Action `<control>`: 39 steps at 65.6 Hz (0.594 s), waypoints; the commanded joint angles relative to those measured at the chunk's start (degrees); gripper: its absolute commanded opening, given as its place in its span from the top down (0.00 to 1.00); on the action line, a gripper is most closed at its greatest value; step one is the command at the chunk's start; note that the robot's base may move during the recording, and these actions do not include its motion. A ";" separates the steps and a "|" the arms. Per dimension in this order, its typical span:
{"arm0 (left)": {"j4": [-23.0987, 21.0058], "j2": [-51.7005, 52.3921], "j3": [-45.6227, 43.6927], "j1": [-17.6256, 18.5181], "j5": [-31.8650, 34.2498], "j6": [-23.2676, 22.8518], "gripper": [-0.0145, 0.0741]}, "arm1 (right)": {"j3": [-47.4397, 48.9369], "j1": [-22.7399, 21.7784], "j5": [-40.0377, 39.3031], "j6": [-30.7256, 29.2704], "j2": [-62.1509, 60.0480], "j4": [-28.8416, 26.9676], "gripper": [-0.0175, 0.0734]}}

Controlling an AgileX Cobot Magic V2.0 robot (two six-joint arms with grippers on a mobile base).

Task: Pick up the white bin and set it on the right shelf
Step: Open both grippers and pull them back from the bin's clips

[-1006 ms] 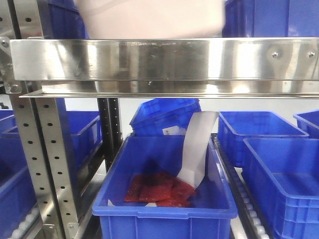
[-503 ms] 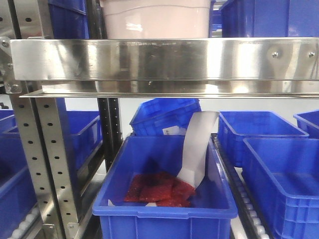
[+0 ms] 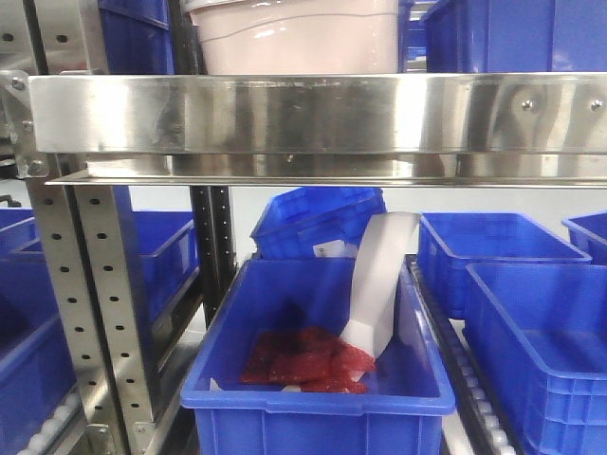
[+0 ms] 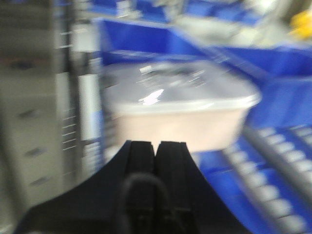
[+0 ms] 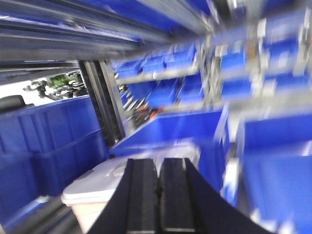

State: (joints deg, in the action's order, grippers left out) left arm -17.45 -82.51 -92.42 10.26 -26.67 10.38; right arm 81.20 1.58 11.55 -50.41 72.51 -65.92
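The white bin (image 3: 299, 38) stands on the right shelf (image 3: 322, 118), above and behind the shiny steel front rail, between blue crates. Only its pinkish lower wall shows in the front view. In the left wrist view the bin (image 4: 178, 105) with its glossy lid lies just ahead of my left gripper (image 4: 156, 144), whose jaws are shut and empty. In the right wrist view the bin (image 5: 105, 187) sits low left, beyond my right gripper (image 5: 158, 162), also shut and empty. Both wrist views are blurred.
A perforated steel upright (image 3: 95, 313) stands at left. Below the shelf, an open blue crate (image 3: 318, 370) holds red packets and a white paper strip (image 3: 384, 284). More blue crates (image 3: 531, 322) sit on roller tracks to the right and behind.
The bin has settled from a blurred shape above the rail into a sharp, still position on the shelf. The front view has shifted slightly, moving the scene right.
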 commanded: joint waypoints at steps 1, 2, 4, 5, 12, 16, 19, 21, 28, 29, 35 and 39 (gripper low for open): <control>14.63 3.87 -0.21 1.65 4.02 -13.14 0.97 | 0.43 0.38 -1.32 -0.19 -3.94 2.68 0.74; 15.39 4.21 0.11 1.65 4.02 -14.12 0.97 | -0.03 0.38 -1.21 -0.19 -4.43 2.70 0.74; 16.04 5.21 1.04 1.65 4.49 -15.63 0.97 | -1.43 0.38 -1.46 -0.19 -5.65 2.70 0.74; 16.04 5.60 1.48 1.65 4.79 -16.01 0.97 | -2.42 0.38 -1.66 -0.19 -6.49 2.70 0.74; 15.84 10.18 7.26 1.65 9.32 -16.65 0.97 | -10.41 0.38 -7.72 -0.19 -12.05 2.70 0.74; 15.68 12.54 10.75 1.65 11.67 -16.65 0.97 | -15.16 0.38 -12.08 -0.19 -15.03 2.70 0.74; 15.01 14.57 13.90 1.65 14.05 -16.70 0.97 | -18.91 0.38 -14.34 -0.19 -17.33 2.70 0.75; 14.35 16.07 16.40 1.65 15.95 -16.70 0.97 | -22.08 0.38 -15.50 -0.19 -19.26 2.70 0.75; 11.99 21.44 26.04 1.65 23.80 -16.70 0.97 | -30.79 0.38 -16.90 -0.19 -24.14 2.70 0.75; 11.87 22.45 27.87 1.65 25.11 -16.70 0.97 | -31.78 0.38 -16.90 -0.19 -24.97 2.70 0.75; 11.72 27.57 36.89 1.65 29.63 -16.70 0.97 | -38.42 0.38 -15.15 -0.19 -29.96 2.70 0.75; 11.72 31.62 42.54 1.65 30.54 -16.70 0.97 | -42.44 0.38 -13.93 -0.19 -34.25 2.70 0.75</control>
State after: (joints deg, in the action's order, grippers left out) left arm -5.08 -55.60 -54.08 11.39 -3.79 -6.01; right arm 41.07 1.94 -1.45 -50.41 42.62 -63.06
